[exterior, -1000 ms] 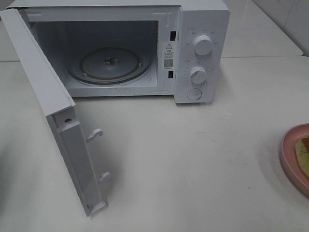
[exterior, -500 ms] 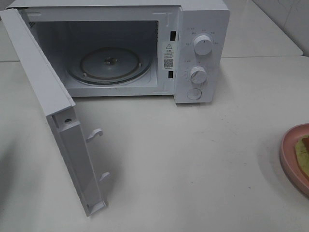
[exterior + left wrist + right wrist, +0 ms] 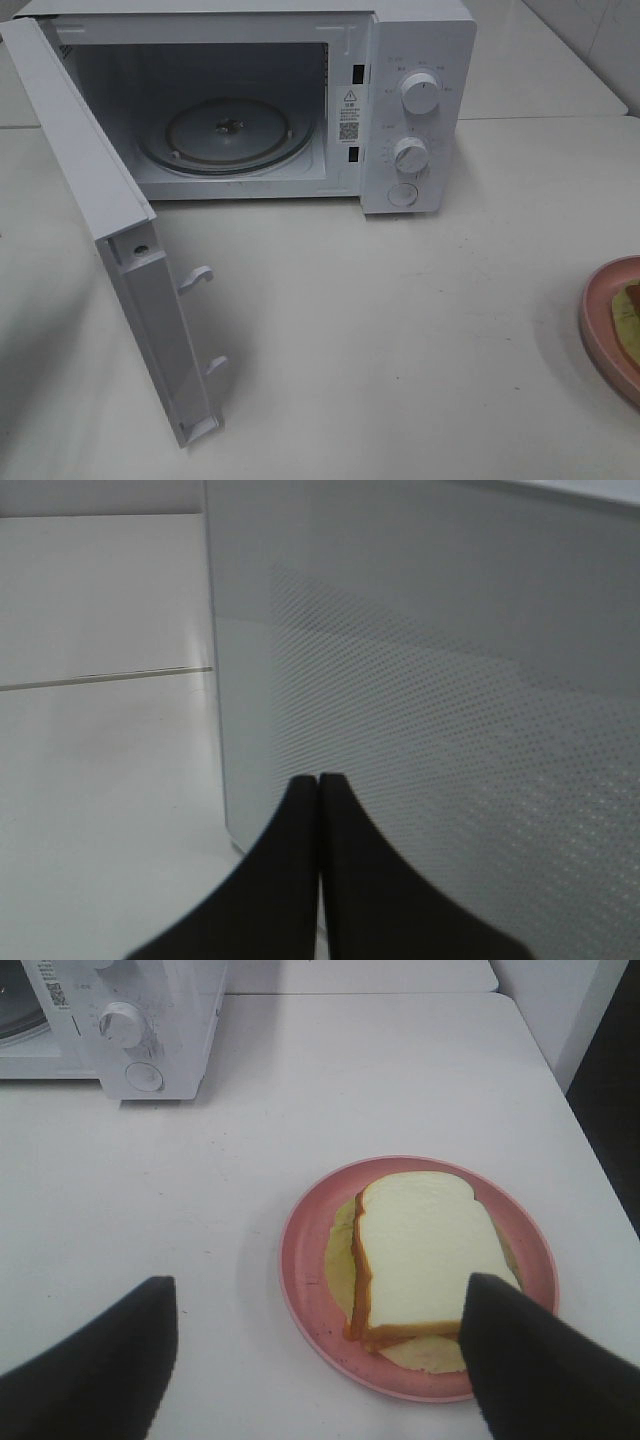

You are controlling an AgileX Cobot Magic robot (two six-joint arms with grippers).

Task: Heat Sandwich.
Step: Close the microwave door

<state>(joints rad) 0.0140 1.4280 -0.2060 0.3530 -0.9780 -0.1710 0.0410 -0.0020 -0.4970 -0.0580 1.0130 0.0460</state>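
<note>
Right wrist view: the right gripper (image 3: 318,1360) hangs with jaws spread wide above the table (image 3: 330,1080), the sandwich (image 3: 425,1255) lying on its pink plate (image 3: 305,1270) between the fingers, untouched.

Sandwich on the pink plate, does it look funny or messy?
A little. The sandwich sits off-centre on the pink plate, and its yellowish filling sticks out past the bread. Nothing is spilled on the table.
</note>
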